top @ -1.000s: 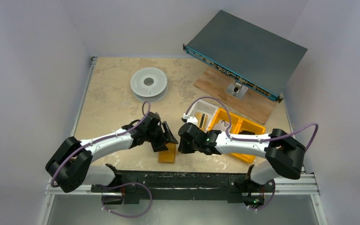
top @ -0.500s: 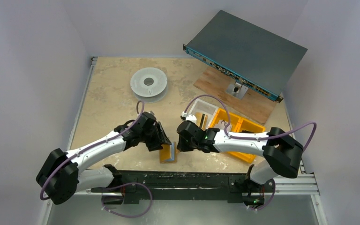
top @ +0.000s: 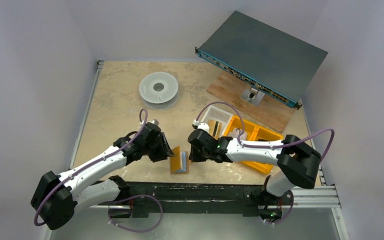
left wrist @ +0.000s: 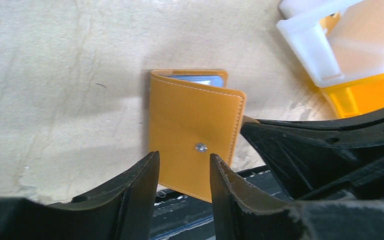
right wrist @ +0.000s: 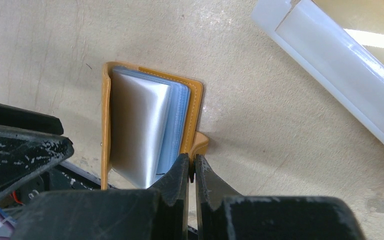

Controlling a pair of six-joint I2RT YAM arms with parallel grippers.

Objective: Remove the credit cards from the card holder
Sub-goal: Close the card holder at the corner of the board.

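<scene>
The mustard-orange card holder (top: 179,160) lies on its back cover near the table's front rail, its covers spread apart. Silvery and blue plastic sleeves (right wrist: 140,130) fan out inside it; the credit cards are hidden in them. My right gripper (right wrist: 191,159) is shut on the holder's strap tab (right wrist: 201,142). In the left wrist view the outer cover (left wrist: 195,125) with its small snap (left wrist: 199,147) faces my left gripper (left wrist: 183,156), which is open and a little short of it, with nothing between its fingers. From above, the left gripper (top: 166,150) is left of the holder and the right gripper (top: 192,152) is to its right.
Orange bins (top: 260,136) and a white bin (top: 220,116) sit just behind the right arm. A white spool (top: 158,88) lies at the back left. A grey rack unit (top: 262,52) rests tilted on a wooden board (top: 275,117) at the back right. The black front rail (top: 190,190) runs right beside the holder.
The left arm has drawn back to the left, off the holder, with its jaws narrowing. The holder now lies spread with its sleeves showing. The right gripper has kept its grip.
</scene>
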